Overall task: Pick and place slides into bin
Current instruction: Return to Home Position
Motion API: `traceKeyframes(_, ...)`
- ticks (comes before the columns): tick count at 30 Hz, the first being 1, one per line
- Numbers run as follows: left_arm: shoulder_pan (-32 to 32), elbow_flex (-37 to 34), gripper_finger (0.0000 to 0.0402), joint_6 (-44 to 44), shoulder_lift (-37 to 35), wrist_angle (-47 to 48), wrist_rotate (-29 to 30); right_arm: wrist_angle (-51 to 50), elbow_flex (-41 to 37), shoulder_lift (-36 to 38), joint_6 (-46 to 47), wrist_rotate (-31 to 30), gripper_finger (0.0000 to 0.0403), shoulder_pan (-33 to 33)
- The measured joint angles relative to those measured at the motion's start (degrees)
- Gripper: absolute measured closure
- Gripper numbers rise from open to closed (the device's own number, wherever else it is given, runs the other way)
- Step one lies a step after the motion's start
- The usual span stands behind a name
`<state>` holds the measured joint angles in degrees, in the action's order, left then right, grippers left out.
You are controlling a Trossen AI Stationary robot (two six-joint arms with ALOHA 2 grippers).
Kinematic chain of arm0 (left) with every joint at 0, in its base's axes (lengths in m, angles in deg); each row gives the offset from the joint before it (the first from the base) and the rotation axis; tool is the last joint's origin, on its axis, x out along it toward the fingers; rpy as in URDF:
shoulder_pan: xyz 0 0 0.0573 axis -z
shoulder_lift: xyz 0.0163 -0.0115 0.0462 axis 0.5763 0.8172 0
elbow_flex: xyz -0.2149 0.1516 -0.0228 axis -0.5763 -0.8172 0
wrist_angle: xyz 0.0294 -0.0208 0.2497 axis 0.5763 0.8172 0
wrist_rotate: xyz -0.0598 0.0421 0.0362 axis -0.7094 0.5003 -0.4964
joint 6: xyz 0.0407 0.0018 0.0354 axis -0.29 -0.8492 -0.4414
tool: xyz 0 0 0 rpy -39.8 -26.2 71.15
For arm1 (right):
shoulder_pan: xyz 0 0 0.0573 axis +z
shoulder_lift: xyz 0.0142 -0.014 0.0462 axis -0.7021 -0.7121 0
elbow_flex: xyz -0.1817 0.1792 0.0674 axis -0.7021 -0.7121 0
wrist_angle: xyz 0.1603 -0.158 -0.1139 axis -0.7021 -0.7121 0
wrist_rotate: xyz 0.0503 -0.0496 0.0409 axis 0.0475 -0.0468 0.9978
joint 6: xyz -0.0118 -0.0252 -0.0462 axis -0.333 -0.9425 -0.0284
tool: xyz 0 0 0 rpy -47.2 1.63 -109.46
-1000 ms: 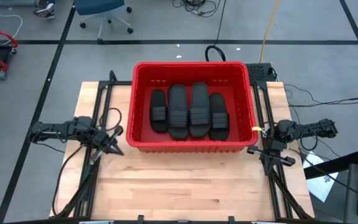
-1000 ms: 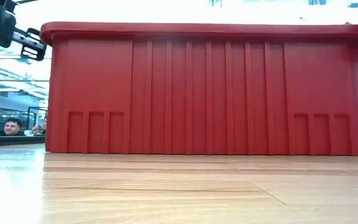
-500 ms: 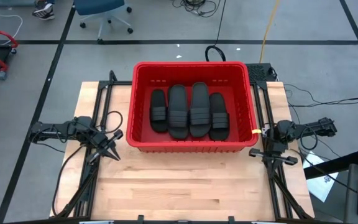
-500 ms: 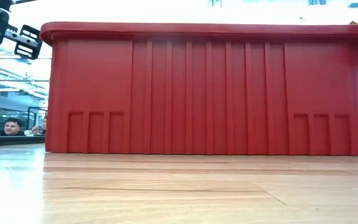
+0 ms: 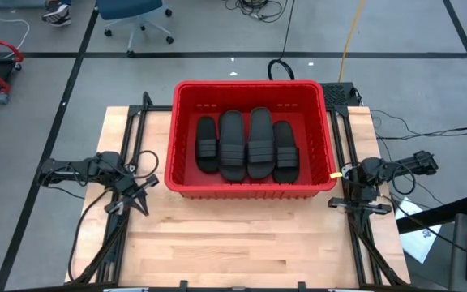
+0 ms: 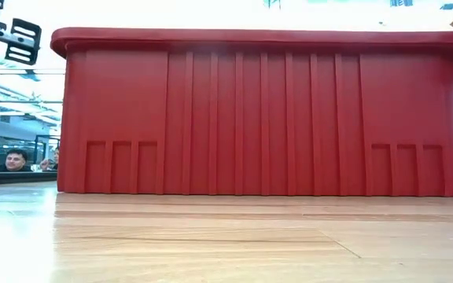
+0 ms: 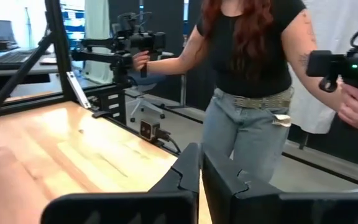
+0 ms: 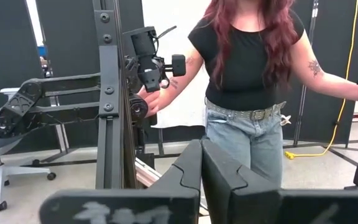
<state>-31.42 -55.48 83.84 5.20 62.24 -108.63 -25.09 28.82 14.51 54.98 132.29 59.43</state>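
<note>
Left gripper (image 5: 136,197) has drawn away from the bin (image 5: 186,191), fingers together. Right gripper (image 5: 357,201), fingers also together, barely moved.

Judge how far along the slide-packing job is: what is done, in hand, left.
Done: four black slides lie side by side in the red bin; none shows on the table. In hand: nothing; left pincer and right pincer hang shut, empty, beside the bin. Left: seemingly only drawing both back home.

Overhead view straight down on table (image 5: 217,251), low view close against bin (image 6: 262,110) wall, both wrist views facing a person (image 7: 247,62)
</note>
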Motion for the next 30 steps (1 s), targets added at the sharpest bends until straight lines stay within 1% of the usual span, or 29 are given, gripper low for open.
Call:
traceKeyframes(5, 0.00, 0.00, 0.0374, -0.30, 0.00, -0.02, -0.21, 0.02, 0.00, 0.00, 0.00, 0.05, 0.0403, 0.00)
traceKeyframes(8, 0.00, 0.00, 0.0374, -1.28, 0.00, -0.04, 2.57, 0.02, 0.00, 0.00, 0.00, 0.07, 0.0403, 0.00)
traceKeyframes(12, 0.00, 0.00, 0.0381, -1.30, 0.00, -0.02, 7.79, 0.02, 0.00, 0.00, 0.00, 0.07, 0.0403, 0.00)
traceKeyframes(14, 0.00, 0.00, 0.0386, -0.27, 0.00, -0.02, 9.14, 0.03, 0.00, 0.00, 0.00, 0.07, 0.0403, 0.00)
traceKeyframes(20, 0.00, 0.00, 0.0400, 5.87, 0.00, 0.54, 9.67, 0.04, 0.00, 0.00, 0.00, 0.09, 0.0403, 0.00)
traceKeyframes(30, 0.00, 0.00, 0.0375, 7.63, 0.00, 0.02, 9.69, 0.04, 0.00, 0.00, 0.00, 0.10, 0.0403, 0.01)
